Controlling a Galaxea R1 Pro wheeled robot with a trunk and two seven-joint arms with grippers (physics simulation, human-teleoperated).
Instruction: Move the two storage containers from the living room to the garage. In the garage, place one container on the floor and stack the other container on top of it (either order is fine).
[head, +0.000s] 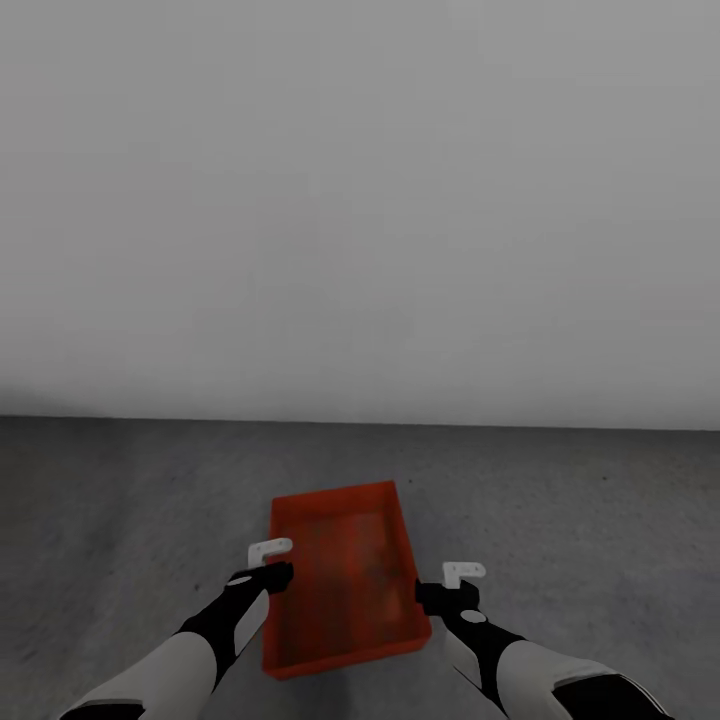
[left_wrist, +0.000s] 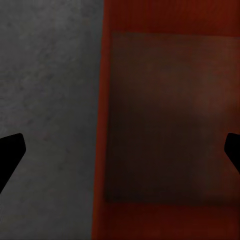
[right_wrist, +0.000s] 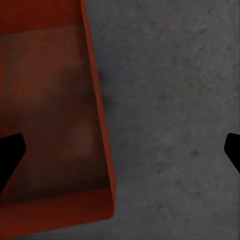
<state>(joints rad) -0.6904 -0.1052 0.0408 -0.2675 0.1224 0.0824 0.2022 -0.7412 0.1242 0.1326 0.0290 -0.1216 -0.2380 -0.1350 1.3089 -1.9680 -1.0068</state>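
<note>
An orange-red storage container (head: 342, 580) was seen on the dark grey floor (head: 560, 500), near the white wall (head: 360, 200). The left gripper (head: 268, 566) and right gripper (head: 452, 586) were spread over its long walls (thin, stiff, probably light), judged the best holds.

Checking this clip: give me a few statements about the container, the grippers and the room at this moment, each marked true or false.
1. One orange-red storage container sits on the dark grey floor. True.
2. A second container is stacked inside it. False: its inside is bare, as the left wrist view shows.
3. The left gripper is shut on the container's wall. False: its fingers are spread wide, straddling the wall without gripping.
4. The right gripper is open, by the container's right wall. True.
5. A plain white wall stands behind the container. True.
6. The container lies tipped on its side. False: it rests upright, open side up.
</note>
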